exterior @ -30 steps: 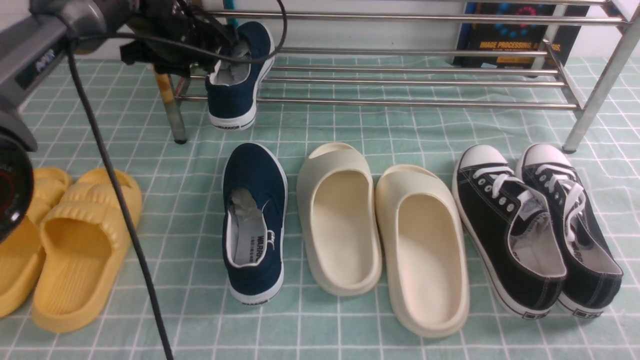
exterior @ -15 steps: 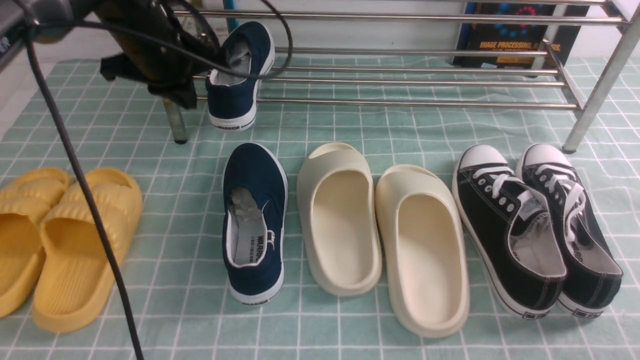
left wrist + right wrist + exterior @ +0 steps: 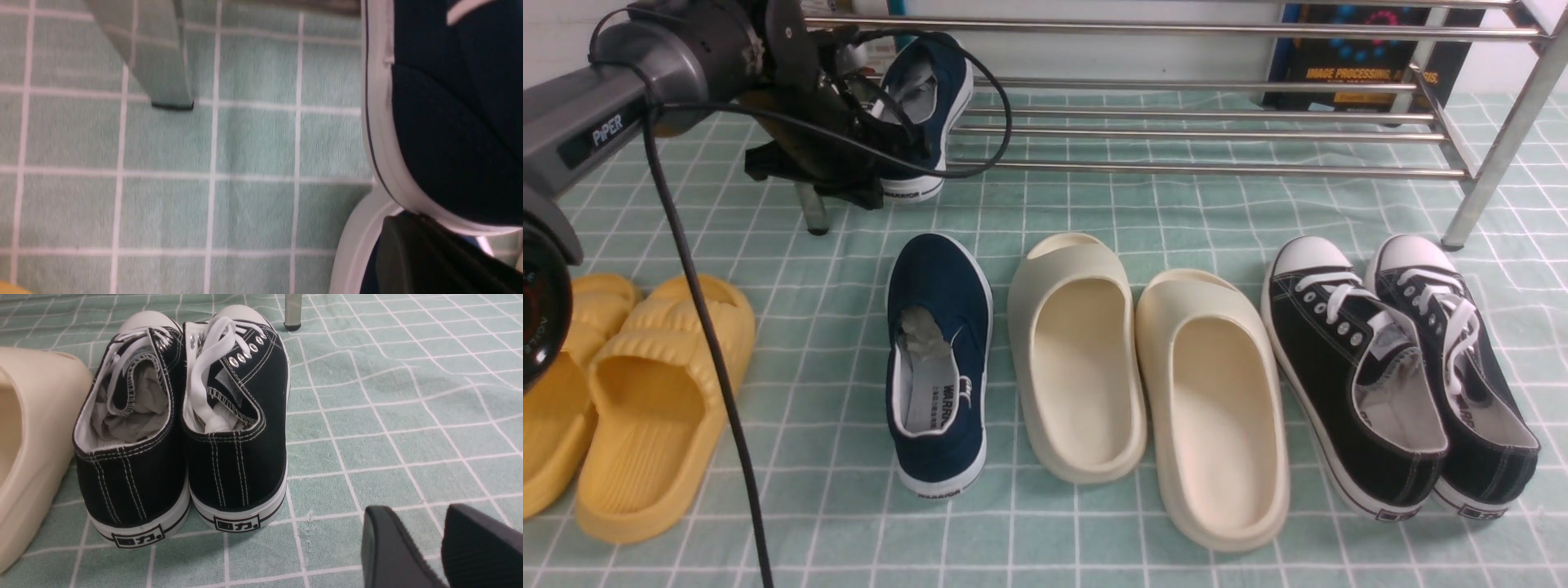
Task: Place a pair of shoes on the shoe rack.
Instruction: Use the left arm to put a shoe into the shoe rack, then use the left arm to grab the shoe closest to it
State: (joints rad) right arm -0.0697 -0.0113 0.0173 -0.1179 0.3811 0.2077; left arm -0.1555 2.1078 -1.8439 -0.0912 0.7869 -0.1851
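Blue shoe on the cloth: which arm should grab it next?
Probably left: the left gripper hangs at the rack near that navy shoe, while the right gripper sits by the black sneakers.

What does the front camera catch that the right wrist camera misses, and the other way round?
Only the front view: the bars of the shoe rack, one navy shoe on it, the other navy shoe on the green checked cloth, yellow slides, the left arm. Only the right wrist view: the right end effector. Both: the black sneakers, a cream slide, one rack leg, that cloth.
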